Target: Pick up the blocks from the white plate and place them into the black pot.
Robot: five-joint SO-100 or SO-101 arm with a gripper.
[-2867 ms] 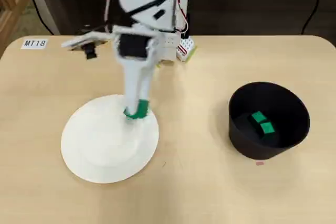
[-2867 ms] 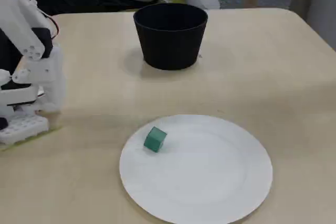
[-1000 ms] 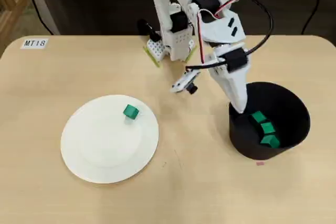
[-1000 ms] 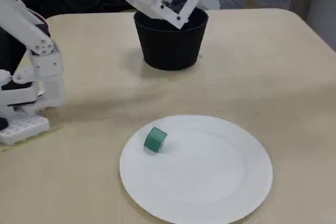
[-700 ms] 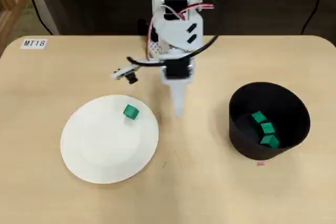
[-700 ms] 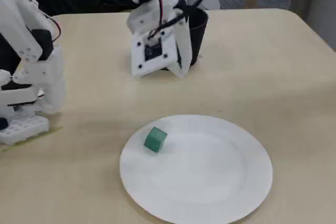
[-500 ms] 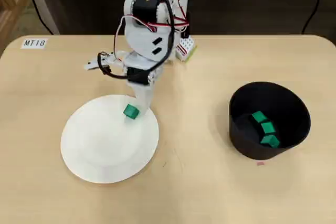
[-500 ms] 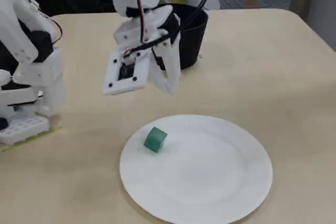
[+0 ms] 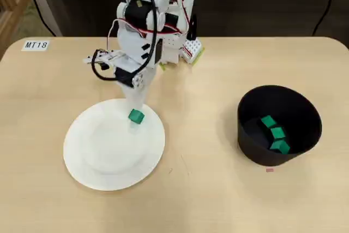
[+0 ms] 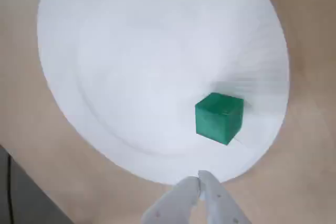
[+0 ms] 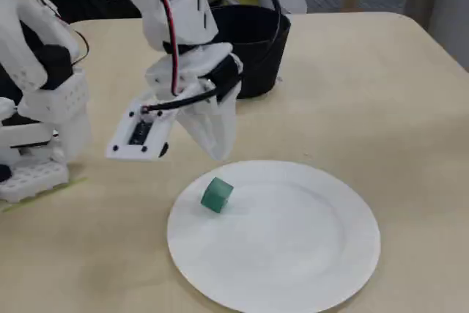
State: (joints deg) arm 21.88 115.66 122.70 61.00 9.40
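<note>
Jaws [image 10: 199,178] pressed together and empty, swung back from black pot [image 9: 279,125]. Last green block [image 10: 219,117] sits at two o'clock on white plate [image 10: 105,51], three potted.

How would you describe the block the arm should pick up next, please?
Find the large white plate on the tan table. One small green cube sits alone near the plate's edge, just below the shut tool. The other three green cubes lie inside the black pot.
</note>
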